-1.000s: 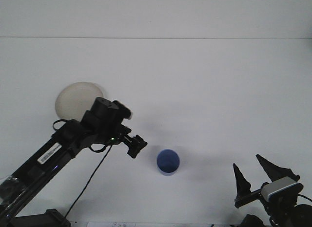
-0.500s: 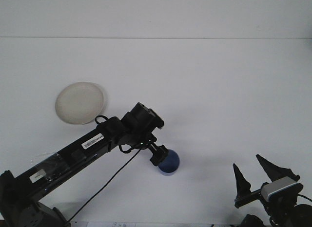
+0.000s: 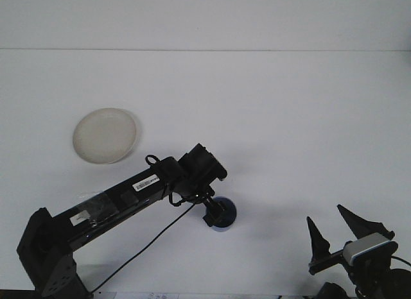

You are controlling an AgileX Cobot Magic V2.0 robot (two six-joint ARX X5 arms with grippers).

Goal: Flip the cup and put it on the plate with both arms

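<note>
1 blue cup (image 3: 226, 213), 1 plate (image 3: 105, 135), 2 grippers. Left gripper (image 3: 215, 213) at cup rim, finger spread unclear. Right gripper (image 3: 334, 227) right of cup, fingers wide, empty. Plate far up-left of cup.

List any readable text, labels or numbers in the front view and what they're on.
No text here can actually be read.
White sticker on the left arm, upper link: dark print, too small and blurred to read.
Second pale label lower on the same arm, under clear wrap: blurred, unreadable.
Blue cup, plate, table and right gripper: no markings visible.
</note>
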